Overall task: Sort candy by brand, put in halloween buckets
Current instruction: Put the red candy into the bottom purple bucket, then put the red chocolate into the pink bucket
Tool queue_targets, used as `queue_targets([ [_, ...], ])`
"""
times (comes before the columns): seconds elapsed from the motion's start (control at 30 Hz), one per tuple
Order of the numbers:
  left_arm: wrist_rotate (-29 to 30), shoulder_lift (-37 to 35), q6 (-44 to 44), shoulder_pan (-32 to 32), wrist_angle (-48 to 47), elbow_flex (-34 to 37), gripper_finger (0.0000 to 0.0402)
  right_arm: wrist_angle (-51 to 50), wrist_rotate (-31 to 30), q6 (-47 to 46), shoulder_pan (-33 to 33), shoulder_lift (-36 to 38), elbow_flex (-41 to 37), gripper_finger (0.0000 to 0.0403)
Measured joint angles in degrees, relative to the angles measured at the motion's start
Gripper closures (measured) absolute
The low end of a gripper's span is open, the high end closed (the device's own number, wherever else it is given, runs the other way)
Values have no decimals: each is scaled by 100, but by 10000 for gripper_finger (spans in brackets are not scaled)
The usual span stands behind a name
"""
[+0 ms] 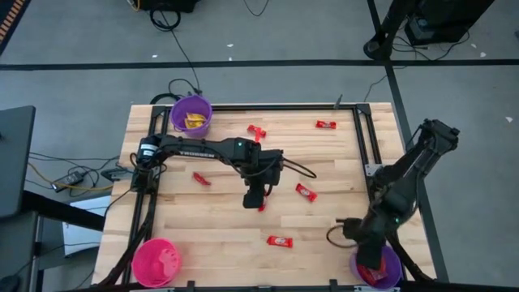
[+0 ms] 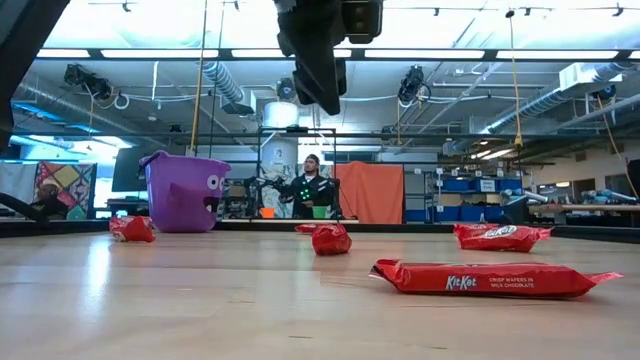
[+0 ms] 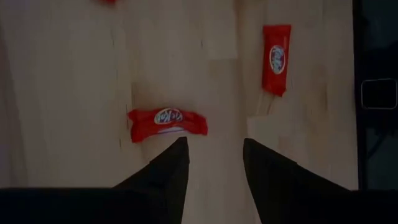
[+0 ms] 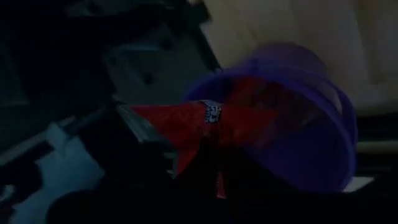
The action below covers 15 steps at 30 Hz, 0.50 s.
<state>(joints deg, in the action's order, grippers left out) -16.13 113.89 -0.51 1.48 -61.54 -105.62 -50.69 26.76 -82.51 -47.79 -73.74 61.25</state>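
Red bar (image 1: 280,241) near table edge (image 1: 243,285)

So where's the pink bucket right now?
In the high view, the pink bucket sits at the table's near-left corner, away from the left gripper mid-table.

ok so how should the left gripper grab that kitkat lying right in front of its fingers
Come straight down on the red KitKat bar and pinch across its narrow width at the middle. It lies flat on the table, crimped ends out to the sides, so the middle is firmest. The left gripper is open but offset to one side and needs centring over it first.
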Motion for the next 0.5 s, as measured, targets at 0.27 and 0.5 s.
queue_targets([
  [0.27, -88, -2, -161, -4, 112, 0, 246, -23, -133, -398, -321, -472, -2, 315],
  [0.5, -159, -26, -167, -107, 147, 0, 246, 7, -404, -362, -321, -349, -4, 236],
])
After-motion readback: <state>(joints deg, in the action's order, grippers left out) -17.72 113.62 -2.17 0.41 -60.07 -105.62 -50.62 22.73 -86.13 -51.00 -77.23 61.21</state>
